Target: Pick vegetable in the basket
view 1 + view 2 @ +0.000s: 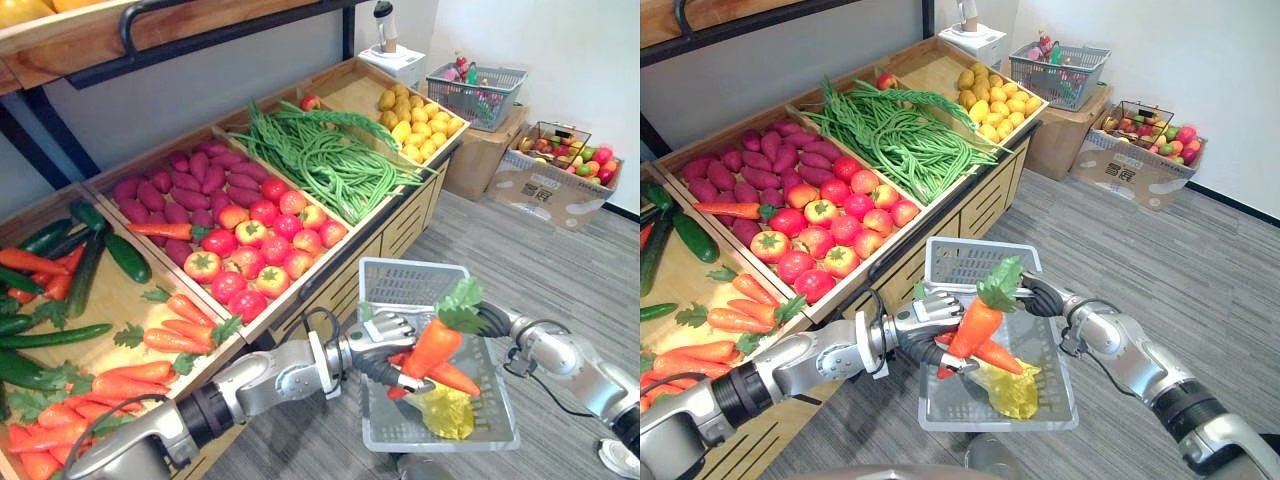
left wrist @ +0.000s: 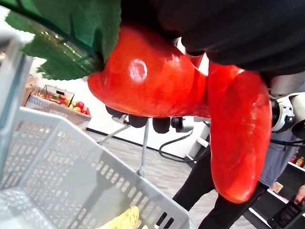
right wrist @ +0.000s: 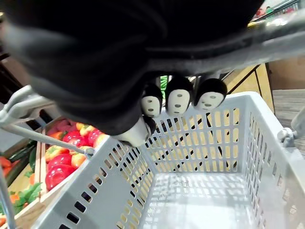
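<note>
My left hand (image 1: 380, 335) is shut on an orange carrot (image 1: 432, 347) with a green leafy top, and holds it upright just above the grey plastic basket (image 1: 395, 275). In the left wrist view the carrot (image 2: 147, 81) hangs close over the basket wall (image 2: 71, 157). A second carrot (image 1: 458, 379) is in my left hand too, and a yellow-green leafy vegetable (image 1: 446, 413) lies inside the basket. My right hand (image 1: 1040, 296) is at the basket's far side, partly behind the carrot's leaves. Its fingers (image 3: 178, 98) are curled round the basket's handle (image 3: 276, 40).
The wooden produce stand on the left holds carrots (image 1: 170, 340), cucumbers (image 1: 90, 265), tomatoes (image 1: 260, 250), purple sweet potatoes (image 1: 190, 180), green beans (image 1: 330, 160) and yellow fruit (image 1: 415, 125). Another basket (image 1: 478, 92) and a fruit box (image 1: 560, 170) stand at the back right. A person in dark clothes (image 2: 214, 195) stands beyond the basket.
</note>
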